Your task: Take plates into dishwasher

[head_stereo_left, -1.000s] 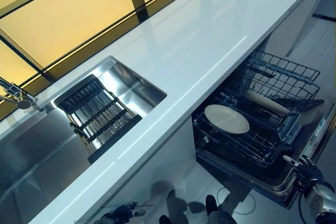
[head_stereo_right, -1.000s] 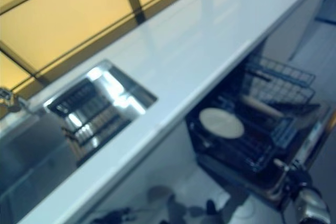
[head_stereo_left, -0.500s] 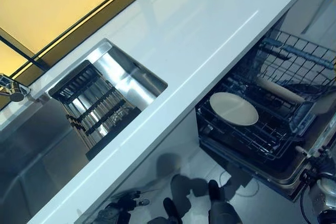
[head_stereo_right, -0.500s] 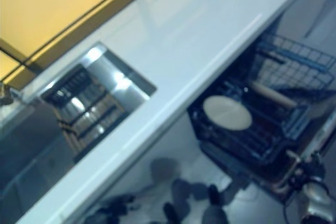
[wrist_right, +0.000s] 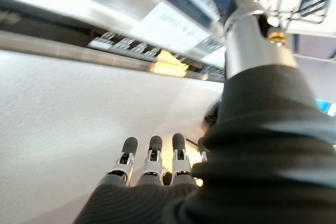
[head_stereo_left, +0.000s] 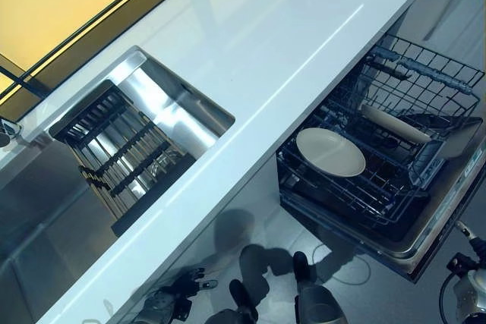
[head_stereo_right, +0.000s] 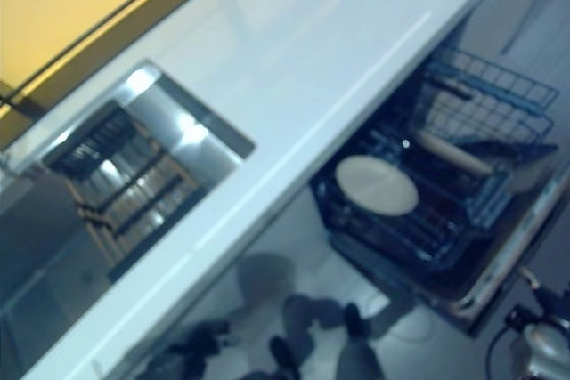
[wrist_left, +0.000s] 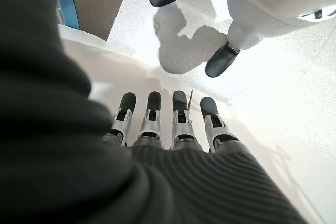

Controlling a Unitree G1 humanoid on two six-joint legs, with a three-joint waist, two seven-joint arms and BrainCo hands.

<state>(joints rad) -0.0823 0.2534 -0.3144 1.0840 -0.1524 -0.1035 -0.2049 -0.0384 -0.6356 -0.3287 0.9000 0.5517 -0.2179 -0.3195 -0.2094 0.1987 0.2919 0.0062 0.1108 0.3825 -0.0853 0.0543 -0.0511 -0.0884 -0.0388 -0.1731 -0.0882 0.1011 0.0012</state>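
One white plate [head_stereo_left: 330, 152] lies flat in the lower rack [head_stereo_left: 357, 195] of the dishwasher, which is pulled out over the lowered door [head_stereo_left: 444, 206] under the counter. A second pale plate, seen edge-on, stands in the rack behind the first. My left hand [head_stereo_left: 168, 303] hangs low beside the cabinet front; in the left wrist view its fingers [wrist_left: 154, 109] are straight, over the floor, with nothing in them. My right hand [wrist_right: 152, 167] hangs off the door's outer corner, its fingers straight and holding nothing.
A white countertop [head_stereo_left: 250, 58] runs diagonally above the dishwasher. On the left is a steel sink [head_stereo_left: 45, 210] with a dark slatted drain rack [head_stereo_left: 121, 153] across it and a tap [head_stereo_left: 6, 130] at the far edge. Amber window panes lie behind the counter.
The camera has shifted, so the whole scene has slid. My right hand has drawn away to the right from the dishwasher door's corner. The plates have stayed in the rack.
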